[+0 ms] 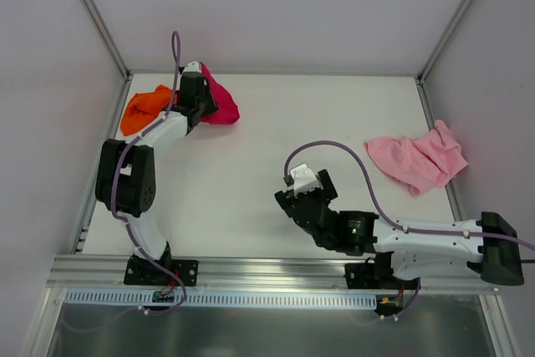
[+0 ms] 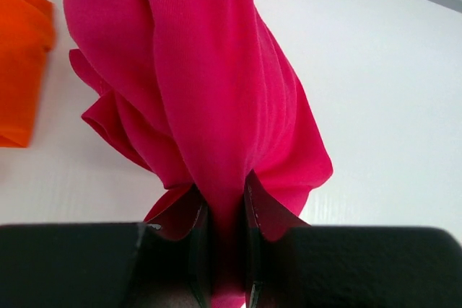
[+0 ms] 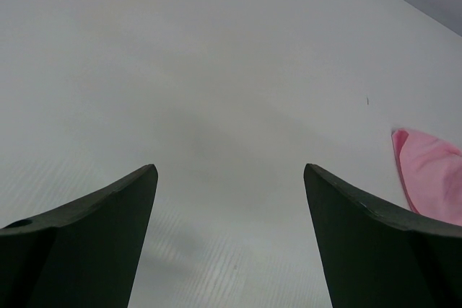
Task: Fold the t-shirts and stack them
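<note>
The left gripper (image 2: 225, 203) is closed tight on a gathered fold of the crimson red t-shirt (image 2: 209, 70). The cloth is pinched between the two dark fingers (image 2: 195, 236). From there the shirt runs straight away from the fingers as one long bunched column, with loose folds spilling to its left. In the top view this shirt sits at the far left corner of the table (image 1: 251, 165). Its length slants from the far wall toward the near right.

The bright orange t-shirt (image 1: 144, 108) lies crumpled just beside it on the left, partly hidden by the left arm.

The right gripper (image 3: 229, 178) hangs over bare table near the middle. Its jaws are spread wide and nothing is between them.

The pale pink t-shirt (image 1: 422, 160) lies well apart from the other two, near the right edge. It is a rumpled heap whose long axis runs roughly left to right, rising toward the far right.

The table top is smooth, matte white. Plain pale wall panels (image 1: 276, 6) set in grey metal posts close it in on three sides.
</note>
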Tool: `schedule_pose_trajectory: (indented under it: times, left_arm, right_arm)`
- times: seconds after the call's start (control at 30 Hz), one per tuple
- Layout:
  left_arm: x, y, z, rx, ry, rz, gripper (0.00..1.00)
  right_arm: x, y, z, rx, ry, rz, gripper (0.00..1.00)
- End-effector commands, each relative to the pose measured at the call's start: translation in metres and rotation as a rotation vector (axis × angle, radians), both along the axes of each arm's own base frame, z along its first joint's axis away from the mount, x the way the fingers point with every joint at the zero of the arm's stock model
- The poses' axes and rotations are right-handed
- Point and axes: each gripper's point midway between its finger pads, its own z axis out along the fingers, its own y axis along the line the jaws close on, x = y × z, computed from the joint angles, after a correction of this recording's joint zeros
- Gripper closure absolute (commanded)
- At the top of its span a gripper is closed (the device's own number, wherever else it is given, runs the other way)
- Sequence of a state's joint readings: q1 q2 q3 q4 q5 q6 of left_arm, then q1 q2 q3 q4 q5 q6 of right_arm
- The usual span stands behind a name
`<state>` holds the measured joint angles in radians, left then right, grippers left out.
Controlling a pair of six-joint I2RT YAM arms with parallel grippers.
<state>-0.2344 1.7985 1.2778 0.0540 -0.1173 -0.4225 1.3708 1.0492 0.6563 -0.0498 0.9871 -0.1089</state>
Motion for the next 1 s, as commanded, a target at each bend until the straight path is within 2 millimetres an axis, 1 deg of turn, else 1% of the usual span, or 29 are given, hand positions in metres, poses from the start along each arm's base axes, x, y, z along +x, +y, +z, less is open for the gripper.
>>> schedule_pose_trajectory:
  times: [0.0,0.03,0.1,0.13,0.17,0.23,0.27,0.43,0.53,0.57,0.6,0.67,0.7,0.8,0.83,0.97]
  left_arm:
    - [0.014,0.022,0.067,0.026,-0.158,0.042,1.00]
    - [0.014,0.025,0.070,0.024,-0.162,0.045,1.00]
    - [0.014,0.039,0.074,0.032,-0.170,0.073,1.00]
    - [0.013,0.044,0.076,0.032,-0.178,0.082,1.00]
    - [0.012,0.055,0.078,0.033,-0.182,0.104,1.00]
    - [0.011,0.063,0.082,0.013,-0.192,0.113,1.00]
    - [0.007,0.071,0.083,0.020,-0.198,0.136,1.00]
    - [0.001,0.088,0.108,0.024,-0.276,0.184,1.00]
    - [-0.003,0.102,0.112,0.031,-0.303,0.247,1.00]
    - [-0.005,0.106,0.118,0.028,-0.321,0.266,1.00]
    - [-0.006,0.113,0.118,0.019,-0.323,0.291,1.00]
    - [-0.008,0.120,0.115,0.016,-0.322,0.316,1.00]
    - [-0.009,0.127,0.114,0.018,-0.325,0.340,1.00]
    - [-0.008,0.138,0.102,-0.019,-0.320,0.371,1.00]
    - [-0.009,0.150,0.095,-0.026,-0.304,0.401,1.00]
    - [0.000,0.161,0.064,-0.110,-0.216,0.430,1.00]
  right_arm:
    - [0.001,0.015,0.004,0.028,-0.007,-0.007,0.12]
    - [0.000,0.017,0.003,0.025,-0.003,0.002,0.12]
    - [-0.002,0.024,0.002,0.043,0.000,0.022,0.12]
    - [-0.002,0.024,0.001,0.040,0.000,0.024,0.12]
    - [-0.002,0.024,0.000,0.036,-0.001,0.023,0.12]
    - [-0.002,0.021,-0.003,0.031,-0.002,0.019,0.12]
    - [-0.002,0.021,-0.003,0.034,-0.003,0.021,0.12]
    - [-0.005,0.022,-0.005,0.039,0.006,0.040,0.12]
    - [-0.006,0.023,-0.007,0.039,0.011,0.047,0.12]
    - [-0.007,0.024,-0.009,0.041,0.013,0.051,0.12]
    - [-0.007,0.025,-0.010,0.039,0.014,0.054,0.12]
    - [-0.008,0.027,-0.011,0.038,0.016,0.063,0.12]
    - [-0.009,0.028,-0.011,0.034,0.016,0.066,0.12]
    - [-0.010,0.027,-0.012,0.033,0.014,0.068,0.12]
    - [-0.010,0.027,-0.013,0.030,0.014,0.071,0.12]
    - [-0.010,0.026,-0.014,0.028,0.010,0.070,0.12]
